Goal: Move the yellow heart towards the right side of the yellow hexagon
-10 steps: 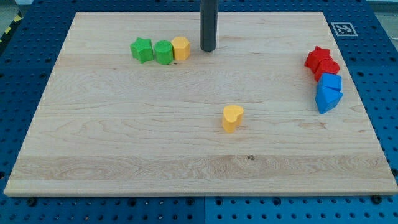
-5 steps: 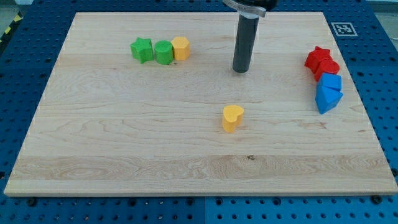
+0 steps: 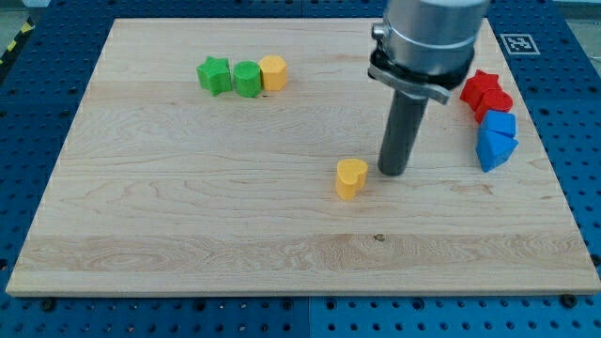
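The yellow heart [image 3: 350, 177] lies near the middle of the wooden board [image 3: 188, 225]. The yellow hexagon [image 3: 273, 71] sits at the upper left, at the right end of a row with two green blocks. My tip [image 3: 393, 172] rests on the board just to the right of the yellow heart, a small gap apart from it. The rod rises to the arm's grey body at the view's top.
A green star [image 3: 214, 75] and a green round block [image 3: 247, 79] sit to the hexagon's left, only the round one touching it. At the right edge, a red star [image 3: 482, 87] and another red block [image 3: 498, 102] sit above two blue blocks [image 3: 496, 139].
My tip has moved down and to the right, from beside the yellow hexagon to just right of the yellow heart. No block has moved.
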You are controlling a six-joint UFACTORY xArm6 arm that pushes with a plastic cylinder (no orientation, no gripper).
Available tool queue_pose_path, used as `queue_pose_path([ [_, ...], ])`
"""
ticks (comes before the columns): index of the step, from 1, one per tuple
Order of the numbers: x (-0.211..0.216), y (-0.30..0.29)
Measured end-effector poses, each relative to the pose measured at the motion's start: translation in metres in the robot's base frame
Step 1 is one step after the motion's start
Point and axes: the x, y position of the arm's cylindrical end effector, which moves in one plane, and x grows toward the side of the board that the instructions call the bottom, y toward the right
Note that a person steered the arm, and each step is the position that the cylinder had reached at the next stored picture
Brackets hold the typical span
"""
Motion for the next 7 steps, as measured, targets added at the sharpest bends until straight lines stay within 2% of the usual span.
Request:
queue_pose_path([
  [2, 0.04, -0.012],
  [3, 0.041, -0.054],
  [6, 0.041, -0.07],
  [7, 0.024, -0.085],
])
